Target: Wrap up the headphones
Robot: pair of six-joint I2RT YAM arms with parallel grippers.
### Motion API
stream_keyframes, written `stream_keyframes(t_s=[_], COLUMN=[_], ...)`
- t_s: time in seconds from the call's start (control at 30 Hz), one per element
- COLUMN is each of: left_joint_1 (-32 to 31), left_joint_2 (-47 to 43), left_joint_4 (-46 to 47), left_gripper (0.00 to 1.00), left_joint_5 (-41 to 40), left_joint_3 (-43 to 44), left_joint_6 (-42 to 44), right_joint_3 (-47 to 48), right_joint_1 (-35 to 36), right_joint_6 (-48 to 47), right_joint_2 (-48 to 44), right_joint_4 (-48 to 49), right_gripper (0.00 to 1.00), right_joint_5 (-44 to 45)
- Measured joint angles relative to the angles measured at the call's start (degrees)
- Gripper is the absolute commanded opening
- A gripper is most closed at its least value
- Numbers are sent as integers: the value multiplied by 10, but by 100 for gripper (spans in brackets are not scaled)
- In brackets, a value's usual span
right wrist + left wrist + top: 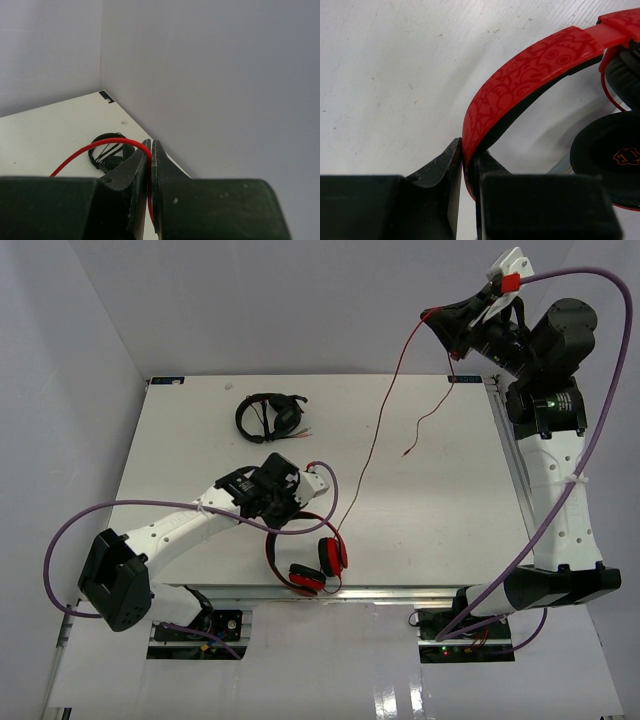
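The red headphones [318,565] lie near the table's front edge, earcups to the right. My left gripper [280,512] is shut on their red headband [520,75]; a black-padded earcup [612,160] shows at the right of the left wrist view. My right gripper [432,318] is raised high over the far right corner, shut on the thin red cable [372,445]. The cable [90,148] arcs out of the closed jaws in the right wrist view. It hangs down to the headphones, and its free end dangles over the table [405,452].
All-black headphones [268,416] lie at the table's far left-centre and also show in the right wrist view [107,152]. White walls enclose the table on the left and back. The right arm's purple hose [590,440] loops beside it.
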Motion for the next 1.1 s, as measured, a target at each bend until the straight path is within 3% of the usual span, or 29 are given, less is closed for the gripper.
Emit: stream_keyframes(t_s=[0.33,1.1], left_joint_1=[-8,-30], left_joint_2=[20,80], left_joint_4=[11,13], left_gripper=[0,0], left_joint_5=[-11,-65], left_joint_3=[0,27], left_joint_6=[0,-15], right_joint_3=[64,86], right_joint_1=[0,0], right_joint_6=[23,44], right_joint_2=[-1,-30], right_joint_4=[6,26], right_gripper=[8,8], right_joint_5=[29,62])
